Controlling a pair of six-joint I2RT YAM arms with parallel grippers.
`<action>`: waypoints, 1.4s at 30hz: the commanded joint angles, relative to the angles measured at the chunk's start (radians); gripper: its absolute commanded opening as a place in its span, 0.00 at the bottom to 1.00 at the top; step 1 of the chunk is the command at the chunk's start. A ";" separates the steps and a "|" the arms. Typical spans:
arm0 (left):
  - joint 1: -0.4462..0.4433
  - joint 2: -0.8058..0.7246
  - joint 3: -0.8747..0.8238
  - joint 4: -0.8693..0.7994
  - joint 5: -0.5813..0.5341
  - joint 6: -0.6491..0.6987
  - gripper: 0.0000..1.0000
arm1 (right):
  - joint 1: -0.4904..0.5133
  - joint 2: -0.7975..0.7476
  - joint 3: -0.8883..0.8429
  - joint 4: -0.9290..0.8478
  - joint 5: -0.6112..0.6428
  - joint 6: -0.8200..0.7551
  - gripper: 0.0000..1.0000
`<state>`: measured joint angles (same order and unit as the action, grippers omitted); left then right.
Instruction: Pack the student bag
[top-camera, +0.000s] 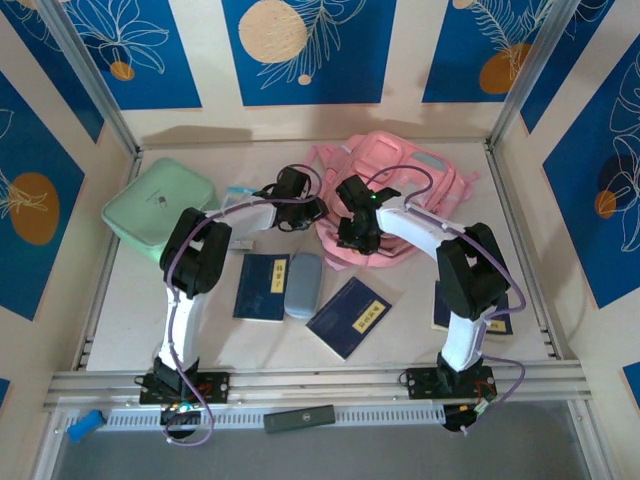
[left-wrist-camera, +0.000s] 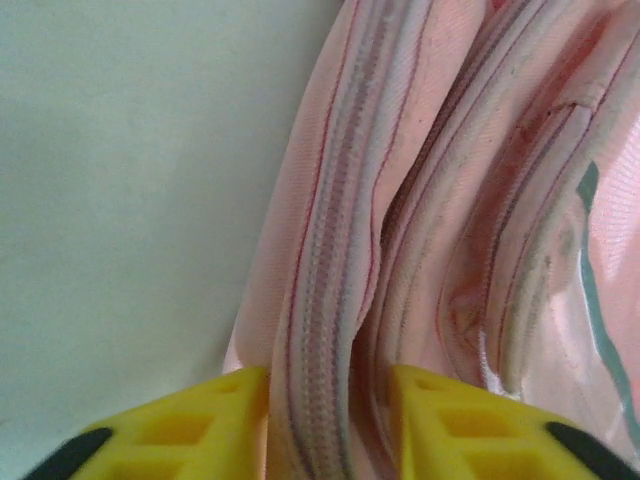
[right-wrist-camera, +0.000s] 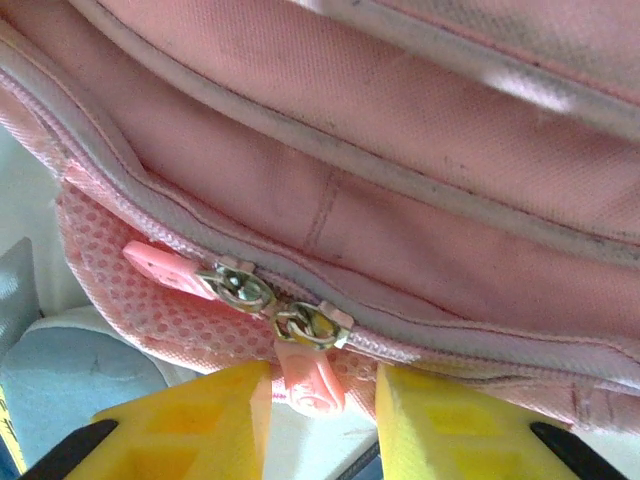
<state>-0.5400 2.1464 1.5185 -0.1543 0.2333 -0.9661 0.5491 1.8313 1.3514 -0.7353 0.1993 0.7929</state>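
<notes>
**Inspector:** What lies nearest the arms?

**Assistant:** A booklet (top-camera: 260, 286) and a grey pouch (top-camera: 303, 284) lie unpacked on the table (top-camera: 410, 350). Beyond them the bag (top-camera: 400, 180) lies flat at the far middle, its zipped edge toward the arms.

**Inspector:** Right gripper?

**Assistant:** The right gripper (right-wrist-camera: 322, 420) is partly open, with a finger either side of a zip pull (right-wrist-camera: 310, 378) and not pinching it. A second pull (right-wrist-camera: 160, 268) sits just beside. Risk: the tab is small, so an off-centre closure may squeeze it out or catch the mesh (right-wrist-camera: 130, 300) instead.

**Inspector:** Left gripper?

**Assistant:** The left gripper (left-wrist-camera: 330, 425) straddles a zip fold (left-wrist-camera: 330, 250) at the bag's left side, and fabric fills the gap. I cannot tell whether it is clamped. Risk: soft cloth may slip free, and then the bag would drag along with the zip rather than open.
</notes>
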 joint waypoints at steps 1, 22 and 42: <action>-0.006 0.002 0.024 0.025 -0.014 -0.014 0.25 | -0.012 0.015 0.009 0.059 -0.025 -0.021 0.31; 0.030 -0.107 -0.021 0.056 -0.087 -0.081 0.00 | -0.015 -0.130 -0.091 0.039 0.017 -0.237 0.00; 0.103 -0.176 -0.056 0.070 -0.042 -0.089 0.00 | -0.071 -0.286 -0.170 0.003 -0.154 -0.228 0.02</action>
<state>-0.3996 2.0296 1.4712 -0.1551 0.1719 -1.0401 0.4438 1.5307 1.1248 -0.7498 0.1799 0.5499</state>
